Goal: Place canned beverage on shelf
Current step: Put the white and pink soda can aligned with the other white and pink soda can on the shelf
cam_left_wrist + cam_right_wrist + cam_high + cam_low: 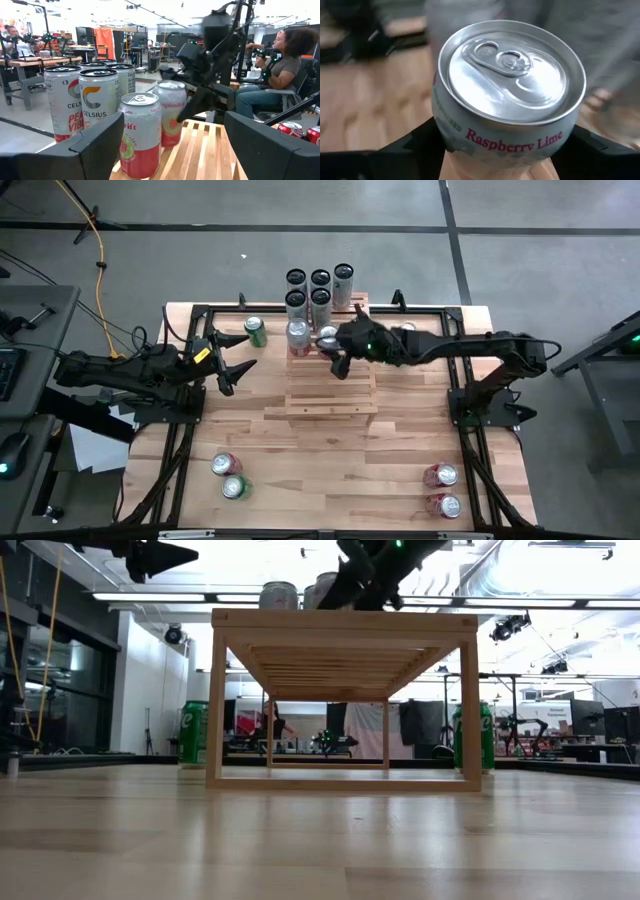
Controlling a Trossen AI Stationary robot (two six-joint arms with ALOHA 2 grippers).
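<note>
A robotics lab: workbenches (30, 62), tripod rigs (520, 730), a seated person (270, 75) behind.

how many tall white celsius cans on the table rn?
5: tall white Celsius cans clustered on the far end of the pale slatted wooden shelf, at and. None looks hidden.

Upright pink-and-white Raspberry Lime can (507, 95) on pale slatted wooden shelf (330, 395), beside a matching can (298, 335).
</note>
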